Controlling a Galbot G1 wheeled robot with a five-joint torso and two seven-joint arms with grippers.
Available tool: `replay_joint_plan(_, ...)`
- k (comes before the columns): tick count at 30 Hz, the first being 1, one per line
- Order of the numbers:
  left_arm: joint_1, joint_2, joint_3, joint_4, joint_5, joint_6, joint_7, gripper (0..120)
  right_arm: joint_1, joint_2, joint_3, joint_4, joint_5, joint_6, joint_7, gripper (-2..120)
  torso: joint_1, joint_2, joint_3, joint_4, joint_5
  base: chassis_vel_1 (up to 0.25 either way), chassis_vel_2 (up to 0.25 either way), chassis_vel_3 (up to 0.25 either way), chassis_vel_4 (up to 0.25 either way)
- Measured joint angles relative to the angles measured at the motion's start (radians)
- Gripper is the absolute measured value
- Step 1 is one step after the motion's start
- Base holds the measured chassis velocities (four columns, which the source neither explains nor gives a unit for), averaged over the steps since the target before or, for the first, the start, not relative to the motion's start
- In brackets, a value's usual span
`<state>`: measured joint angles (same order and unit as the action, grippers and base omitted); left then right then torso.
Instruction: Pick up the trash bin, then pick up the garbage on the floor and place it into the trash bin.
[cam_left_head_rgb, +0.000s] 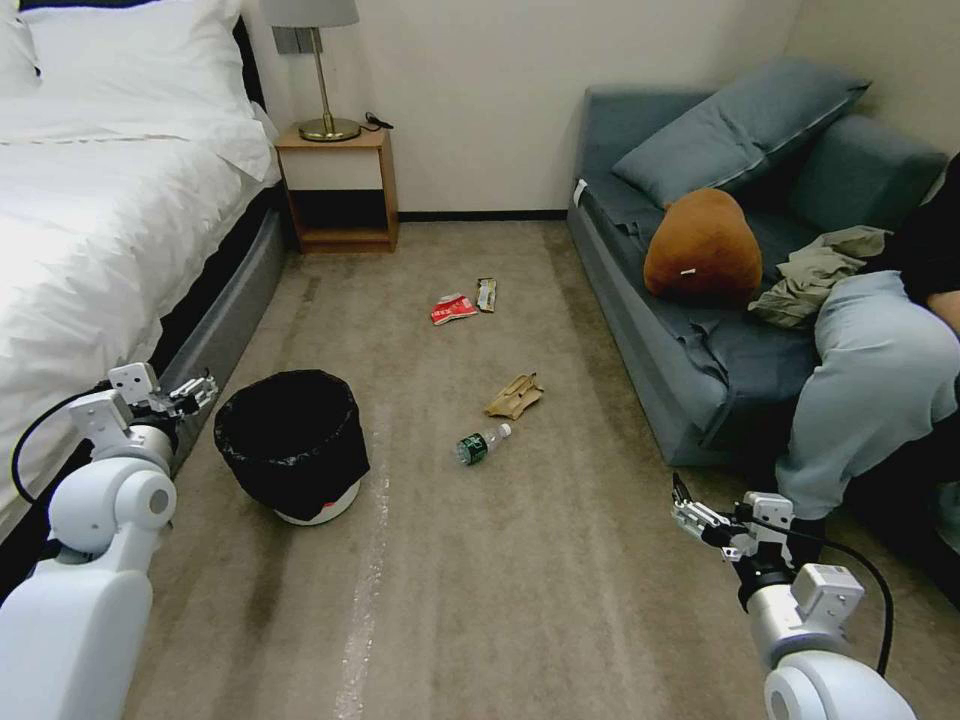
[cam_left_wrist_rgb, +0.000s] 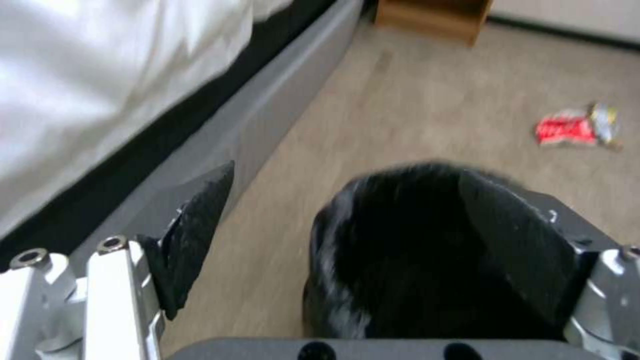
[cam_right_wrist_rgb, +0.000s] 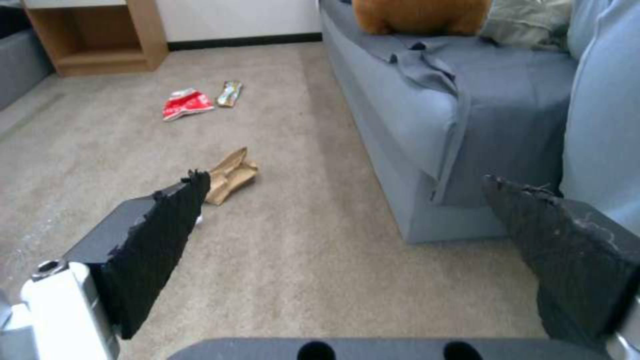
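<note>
I have the left claw (cam_left_head_rgb: 195, 390) spread wide just at 9 o'clock of the trash bin (cam_left_head_rgb: 292, 440), which stands on the floor beside the bed (cam_left_head_rgb: 100, 230). The wrist view is smeared, so I'd probably settle first, then straddle one finger over the near rim, pinching bag and wall together. The right claw (cam_left_head_rgb: 688, 512) waits apart at 4 o'clock.

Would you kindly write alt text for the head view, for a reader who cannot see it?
A black-lined trash bin stands on beige carpet beside a white bed, the open left gripper just beside its rim. A plastic bottle, brown paper and two wrappers litter the floor; the open right gripper hovers near a grey sofa.
</note>
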<state>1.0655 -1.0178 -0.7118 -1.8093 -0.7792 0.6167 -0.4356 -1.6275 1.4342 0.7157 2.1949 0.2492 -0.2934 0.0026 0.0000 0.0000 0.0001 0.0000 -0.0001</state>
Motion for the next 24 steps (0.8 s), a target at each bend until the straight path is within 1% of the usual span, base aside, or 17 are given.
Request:
replay_joint_plan(1, 0.000, 0.000, 0.000, 0.000, 0.000, 0.000, 0.000, 89, 0.000, 0.000, 0.000, 0.000, 0.000, 0.000, 0.000, 100, 0.000, 0.000, 0.000, 0.0000, 0.0000, 0.000, 0.000, 0.000, 0.000)
replay_joint_plan(2, -0.002, 0.013, 0.000, 0.017, -0.018, 0.022, -0.009, 94, 0.001, -0.002, -0.004, -0.003, -0.002, 0.001, 0.000, 100, 0.000, 0.000, 0.000, 0.0001, 0.0000, 0.000, 0.000, 0.000, 0.000)
replay_joint_plan(4, -0.003, 0.017, 0.000, 0.022, -0.021, 0.027, -0.011, 94, 0.001, -0.002, -0.005, -0.003, -0.002, 0.001, 0.000, 100, 0.000, 0.000, 0.000, 0.0001, 0.0000, 0.000, 0.000, 0.000, 0.000)
replay_joint_plan(5, -0.005, 0.027, 0.000, 0.034, -0.035, 0.042, -0.019, 95, 0.004, -0.003, -0.011, -0.006, -0.004, 0.002, -0.001, 100, 0.000, 0.000, 0.000, 0.0000, 0.0000, 0.000, 0.000, 0.000, 0.000)
replay_joint_plan(6, -0.005, 0.027, 0.000, 0.034, -0.035, 0.042, -0.019, 95, 0.004, -0.003, -0.011, -0.006, -0.004, 0.002, -0.001, 100, 0.000, 0.000, 0.000, 0.0000, 0.0000, 0.000, 0.000, 0.000, 0.000)
replay_joint_plan(8, -0.008, 0.042, 0.000, 0.047, -0.078, 0.076, -0.040, 95, 0.010, -0.004, -0.024, -0.012, -0.009, 0.005, -0.001, 100, 0.000, 0.000, 0.000, 0.0001, 0.0001, 0.000, 0.000, 0.000, 0.000)
replay_joint_plan(10, -0.010, 0.049, 0.000, 0.058, -0.090, 0.088, -0.047, 95, 0.013, -0.005, -0.032, -0.017, -0.012, 0.006, -0.001, 100, 0.000, 0.000, 0.000, 0.0000, 0.0001, 0.000, 0.000, 0.000, 0.000)
replay_joint_plan(12, -0.010, 0.052, 0.001, 0.064, -0.092, 0.090, -0.048, 95, 0.016, -0.005, -0.036, -0.020, -0.013, 0.007, -0.002, 100, 0.000, 0.000, 0.000, 0.0000, 0.0001, 0.000, 0.000, 0.000, 0.000)
replay_joint_plan(14, -0.016, 0.061, 0.007, 0.091, -0.105, 0.097, -0.050, 95, 0.024, -0.008, -0.052, -0.029, -0.019, 0.009, -0.002, 100, 0.000, 0.000, 0.000, 0.0001, 0.0001, 0.000, 0.000, 0.000, 0.000)
replay_joint_plan(18, -0.026, 0.068, 0.017, 0.118, -0.115, 0.099, -0.054, 94, 0.033, -0.011, -0.064, -0.035, -0.020, 0.009, -0.002, 100, 0.000, 0.000, 0.000, 0.0000, 0.0000, 0.000, 0.000, 0.000, 0.000)
replay_joint_plan(20, -0.042, 0.073, 0.033, 0.143, -0.124, 0.097, -0.054, 94, 0.036, -0.013, -0.069, -0.038, -0.023, 0.009, -0.003, 100, 0.000, 0.000, 0.000, 0.0002, 0.0000, 0.000, 0.000, 0.000, 0.000)
replay_joint_plan(22, -0.048, 0.074, 0.039, 0.150, -0.126, 0.096, -0.054, 94, 0.036, -0.014, -0.070, -0.038, -0.024, 0.010, -0.003, 100, 0.000, 0.000, 0.000, 0.0002, 0.0001, 0.000, 0.000, 0.000, 0.000)
replay_joint_plan(24, -0.066, 0.074, 0.061, 0.171, -0.129, 0.090, -0.049, 94, 0.035, -0.013, -0.070, -0.039, -0.027, 0.011, -0.004, 100, 0.000, 0.000, 0.000, 0.0000, 0.0001, 0.000, 0.000, 0.000, 0.000)
